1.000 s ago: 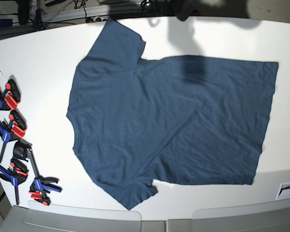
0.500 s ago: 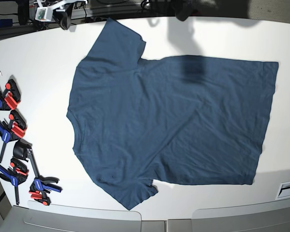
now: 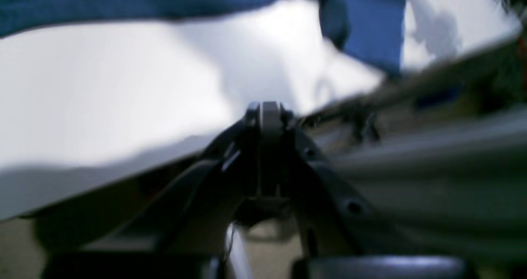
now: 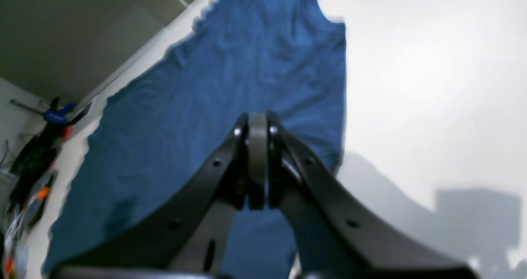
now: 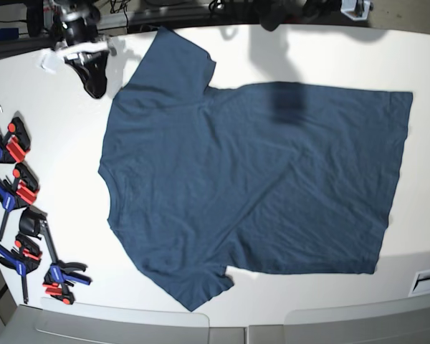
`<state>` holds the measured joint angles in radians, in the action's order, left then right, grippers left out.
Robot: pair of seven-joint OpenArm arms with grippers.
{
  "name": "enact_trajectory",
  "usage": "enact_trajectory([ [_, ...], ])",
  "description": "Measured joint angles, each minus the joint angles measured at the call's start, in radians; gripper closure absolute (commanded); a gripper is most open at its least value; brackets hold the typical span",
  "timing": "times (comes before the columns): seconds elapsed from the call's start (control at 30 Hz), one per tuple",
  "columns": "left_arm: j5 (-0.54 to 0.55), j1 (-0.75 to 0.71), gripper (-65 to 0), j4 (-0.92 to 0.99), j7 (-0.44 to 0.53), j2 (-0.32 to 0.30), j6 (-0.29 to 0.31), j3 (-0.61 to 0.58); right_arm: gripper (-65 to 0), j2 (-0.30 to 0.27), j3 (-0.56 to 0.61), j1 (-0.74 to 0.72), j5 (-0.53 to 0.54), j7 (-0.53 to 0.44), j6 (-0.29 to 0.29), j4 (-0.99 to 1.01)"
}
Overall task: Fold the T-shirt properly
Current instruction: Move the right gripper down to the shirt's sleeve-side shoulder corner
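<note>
The dark navy T-shirt [image 5: 251,179] lies spread flat on the white table [image 5: 64,158], collar to the left, hem to the right, one sleeve at the back and one at the front. My right gripper [image 5: 95,87] hangs shut over bare table just left of the back sleeve. In the right wrist view its fingers [image 4: 258,124] are pressed together with nothing between them, above the T-shirt [image 4: 197,106]. My left gripper [image 3: 269,111] is shut and empty over the table's back edge, the T-shirt [image 3: 366,28] lying beyond it. Only a small part of the left arm [image 5: 355,7] shows in the base view.
Several blue and red clamps [image 5: 18,193] lie along the table's left edge. A small white slotted part [image 5: 426,281] sits at the front right corner. Cables and dark gear [image 5: 222,8] run along the back edge.
My right arm has come into the base view at the back left and risen over the table beside the sleeve. A bit of the left arm now shows at the back right. The T-shirt has not moved.
</note>
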<state>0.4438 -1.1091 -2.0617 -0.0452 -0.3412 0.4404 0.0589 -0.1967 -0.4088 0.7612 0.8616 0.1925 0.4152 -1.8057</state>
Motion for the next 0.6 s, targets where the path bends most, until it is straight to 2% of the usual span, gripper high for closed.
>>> enact_trajectory([
  [0.23,0.104,0.037,0.0,0.000,0.016,0.115,-0.002,0.000,0.0,0.028,-0.004,-0.116,0.100,0.000,-0.024,0.218],
  [0.37,0.103,0.037,0.0,0.000,0.019,0.170,-0.001,0.000,0.0,0.028,-0.006,-0.152,0.103,-0.004,-0.024,0.232],
  [0.4,0.102,0.037,0.0,0.000,0.019,0.178,0.000,0.000,0.0,0.028,-0.006,-0.155,0.069,-0.005,-0.024,0.232],
  [0.43,0.097,0.037,0.0,0.000,0.014,0.183,0.002,0.000,-3.6,0.028,-0.006,-0.155,0.055,-0.002,-0.022,0.232],
  [0.53,0.042,0.037,0.0,0.000,0.013,0.183,0.006,0.000,-23.8,0.031,-0.006,-0.151,0.046,0.001,-0.022,0.232],
  [0.6,-0.002,0.037,0.0,0.000,0.010,0.183,0.006,0.000,-31.6,0.030,-0.006,-0.151,0.046,0.008,-0.022,0.232],
])
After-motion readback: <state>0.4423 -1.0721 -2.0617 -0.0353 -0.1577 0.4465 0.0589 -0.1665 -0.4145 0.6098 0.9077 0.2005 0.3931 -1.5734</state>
